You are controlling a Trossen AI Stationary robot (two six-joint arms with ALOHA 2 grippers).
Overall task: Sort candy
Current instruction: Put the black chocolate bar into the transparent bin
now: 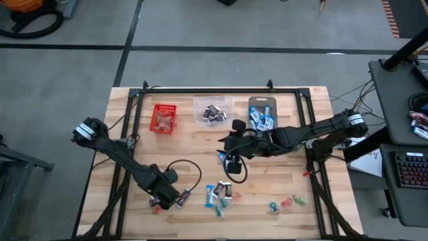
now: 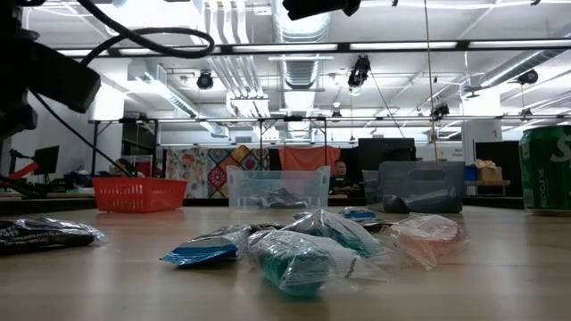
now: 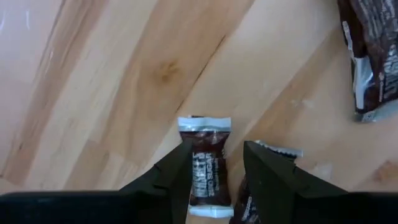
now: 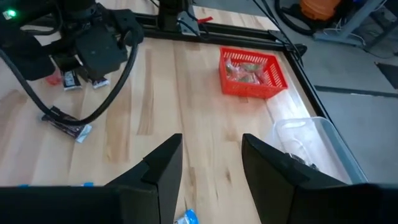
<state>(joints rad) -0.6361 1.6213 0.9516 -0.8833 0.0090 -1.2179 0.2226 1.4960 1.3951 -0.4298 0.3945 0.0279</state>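
In the high view the left gripper sits low at the lower left of the wooden surface, down among a few sweets. Its wrist view shows the two fingers set either side of a dark brown wrapped candy that lies flat on the wood; the jaws stand apart with the candy between them, and whether they actually press on it cannot be told. A second dark wrapper lies at the upper right of that wrist picture, apart from the first.

The right gripper hangs near the middle of the surface, its arm reaching in from the right edge of the frame. Its jaws are spread and hold nothing; in its wrist view mostly bare wood shows between the fingers, with a small blue-and-white wrapper at the bottom edge.

Along the upper part of the surface stand three bins in a row: a red bin on the left holding small sweets, a clear bin in the middle with dark wrapped ones, and a grey bin on the right with blue-and-white ones.

Loose candy remains on the wood. A cluster of blue-and-white and dark pieces lies at lower centre, and a scatter of small green and red pieces lies at lower right. In the low view, crinkled blue and teal wrappers fill the foreground.
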